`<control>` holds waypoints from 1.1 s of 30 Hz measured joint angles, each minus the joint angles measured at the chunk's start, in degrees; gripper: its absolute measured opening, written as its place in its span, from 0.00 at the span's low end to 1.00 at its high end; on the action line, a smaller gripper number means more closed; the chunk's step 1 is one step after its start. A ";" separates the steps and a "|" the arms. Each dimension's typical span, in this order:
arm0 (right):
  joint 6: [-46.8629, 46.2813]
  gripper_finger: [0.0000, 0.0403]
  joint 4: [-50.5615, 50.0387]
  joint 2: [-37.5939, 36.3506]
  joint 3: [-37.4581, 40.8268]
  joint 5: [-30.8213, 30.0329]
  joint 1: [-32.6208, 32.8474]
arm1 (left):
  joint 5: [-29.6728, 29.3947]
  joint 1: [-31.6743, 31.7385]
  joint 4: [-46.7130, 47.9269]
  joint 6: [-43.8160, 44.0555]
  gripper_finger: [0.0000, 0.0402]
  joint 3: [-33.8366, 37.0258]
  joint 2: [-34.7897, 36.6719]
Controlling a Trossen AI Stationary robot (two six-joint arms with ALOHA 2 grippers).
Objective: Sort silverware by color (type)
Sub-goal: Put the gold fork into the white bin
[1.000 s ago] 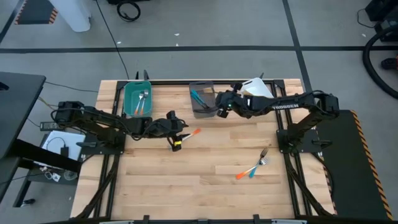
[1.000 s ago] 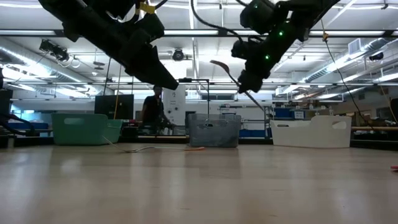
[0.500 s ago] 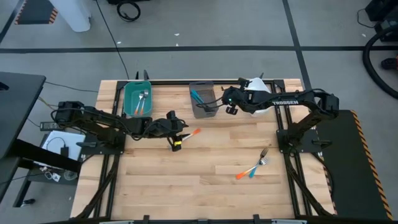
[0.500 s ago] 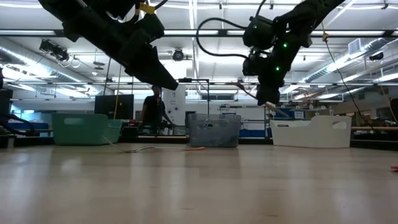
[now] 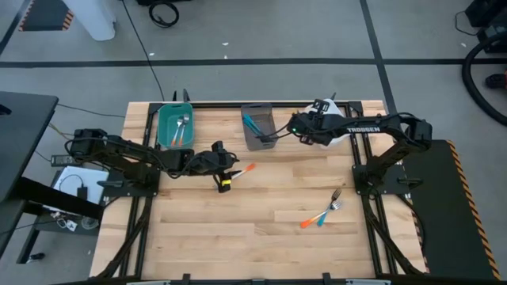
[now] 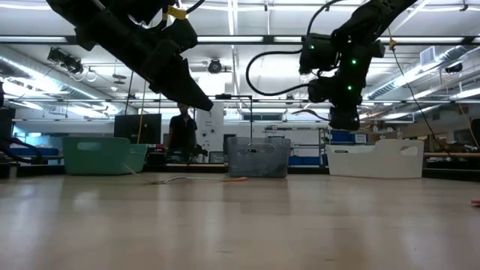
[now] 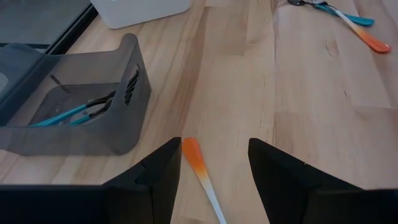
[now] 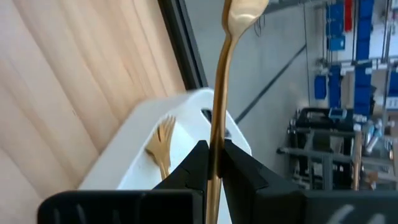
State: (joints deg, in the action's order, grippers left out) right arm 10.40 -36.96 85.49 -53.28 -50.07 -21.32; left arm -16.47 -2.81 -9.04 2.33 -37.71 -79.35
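My right gripper (image 8: pixel 211 146) is shut on a golden piece of silverware (image 8: pixel 219 87) and hangs over the white bin (image 8: pixel 186 124) at the table's far right (image 5: pixel 333 105). A golden fork (image 8: pixel 163 146) lies in that bin. My left gripper (image 7: pixel 214 168) stands open above an orange-handled fork (image 7: pixel 198 163) lying flat on the wood (image 5: pixel 245 169). Its fingers stand either side of the handle without touching it. The grey bin (image 5: pixel 257 127) holds blue-handled forks (image 7: pixel 65 116). The teal bin (image 5: pixel 176 127) holds forks too. My right gripper pinches the golden piece by its slim shaft (image 8: pixel 217 134) between its two fingers. The piece runs along the fingers and sticks out well beyond their tips to a broad rounded end (image 8: pixel 244 9). It is lifted clear, above the white bin.
An orange-handled and a blue-handled fork (image 5: pixel 321 216) lie together on the wood at the near right. The three bins stand in a row along the far edge. In the low view a person (image 6: pixel 180 135) stands in the room behind the table.
My right gripper has swung from beside the grey bin toward the table's right edge, to the white bin. It has turned and tipped on the way and kept the golden piece. My left gripper has kept still.
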 joint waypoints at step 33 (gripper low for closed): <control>-4.68 0.10 -22.88 0.02 0.00 7.70 -7.65 | 0.00 0.00 -0.22 -0.17 0.49 0.00 -0.01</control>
State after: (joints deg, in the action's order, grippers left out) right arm 5.71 -59.84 85.52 -53.28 -42.38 -28.97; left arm -16.47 -2.81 -9.26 2.15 -37.71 -79.36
